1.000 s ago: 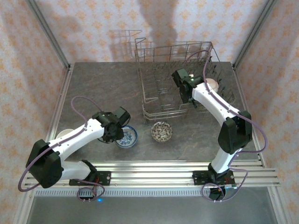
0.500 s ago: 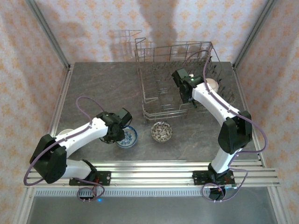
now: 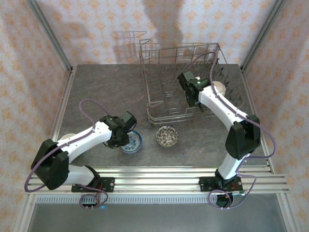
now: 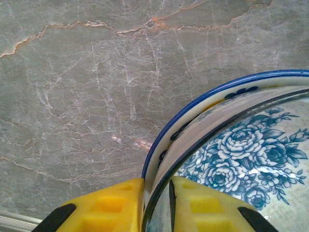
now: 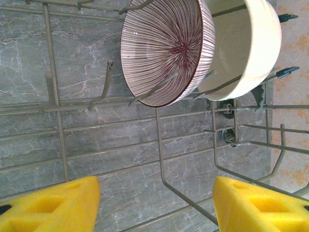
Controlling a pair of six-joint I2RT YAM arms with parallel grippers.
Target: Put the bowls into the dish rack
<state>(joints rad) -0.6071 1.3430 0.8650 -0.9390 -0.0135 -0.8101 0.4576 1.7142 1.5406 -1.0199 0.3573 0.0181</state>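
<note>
Left end effector (image 4: 157,193) pinched nearly closed; right end effector (image 5: 155,205) agape

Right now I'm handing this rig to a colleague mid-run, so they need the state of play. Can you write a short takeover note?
Left gripper: shut on the blue-and-white bowl, one pad on each side of its rim; the bowl is on the table, near the front.
Right gripper: open and empty, over the dish rack.
Done: striped bowl and cream bowl stand on edge between the rack's tines.
Left: rack the blue-and-white bowl, then the speckled bowl on the table just in front of the rack.
</note>
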